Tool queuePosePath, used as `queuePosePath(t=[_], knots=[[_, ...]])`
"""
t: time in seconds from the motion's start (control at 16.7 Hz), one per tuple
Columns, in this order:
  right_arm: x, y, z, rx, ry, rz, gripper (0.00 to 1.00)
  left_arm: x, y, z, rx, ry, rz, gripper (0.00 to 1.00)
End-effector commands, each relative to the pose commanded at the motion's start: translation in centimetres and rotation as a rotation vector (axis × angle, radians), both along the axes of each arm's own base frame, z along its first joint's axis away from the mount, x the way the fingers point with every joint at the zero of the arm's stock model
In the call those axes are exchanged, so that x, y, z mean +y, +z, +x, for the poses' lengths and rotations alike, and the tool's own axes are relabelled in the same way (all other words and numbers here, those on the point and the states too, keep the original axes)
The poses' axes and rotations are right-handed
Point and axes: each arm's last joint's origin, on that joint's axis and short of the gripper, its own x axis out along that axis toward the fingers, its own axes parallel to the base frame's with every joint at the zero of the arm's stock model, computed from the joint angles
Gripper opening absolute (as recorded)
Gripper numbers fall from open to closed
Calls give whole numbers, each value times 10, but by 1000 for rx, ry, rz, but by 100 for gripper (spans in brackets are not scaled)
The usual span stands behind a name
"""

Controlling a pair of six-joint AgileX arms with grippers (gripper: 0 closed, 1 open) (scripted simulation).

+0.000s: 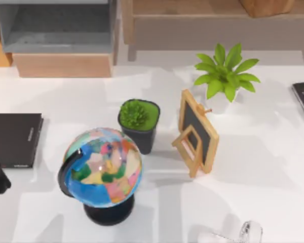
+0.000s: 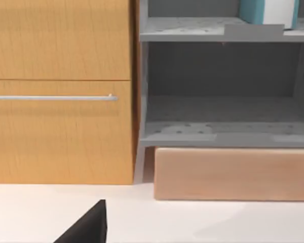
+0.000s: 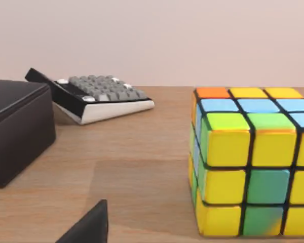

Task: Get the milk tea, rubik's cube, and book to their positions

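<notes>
The rubik's cube (image 3: 248, 162) rests on a wooden surface just ahead of the right pincer, whose finger state cannot be determined; it is judged light, rigid and smooth-faced, best held squarely across two opposite flat faces.

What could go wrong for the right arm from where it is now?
1. The rubik's cube sits close in the right wrist view on a wooden surface; a careless advance could shove it rather than grasp it.
2. A black box and a calculator share that surface, so a wide swing might hit them.
</notes>
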Motion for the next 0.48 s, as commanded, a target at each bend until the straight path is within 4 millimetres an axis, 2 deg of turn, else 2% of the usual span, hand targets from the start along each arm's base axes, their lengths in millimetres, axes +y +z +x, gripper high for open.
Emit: queuePosePath(t=[0.24, 0.36, 0.48], knots=[[21, -4, -79, -10, -4, -2, 100, 0, 0, 0, 0, 0, 0, 100], [31, -19, -124, -11, -7, -1, 100, 0, 0, 0, 0, 0, 0, 100], [39, -43, -167, -12, -10, 1, 100, 0, 0, 0, 0, 0, 0, 100]])
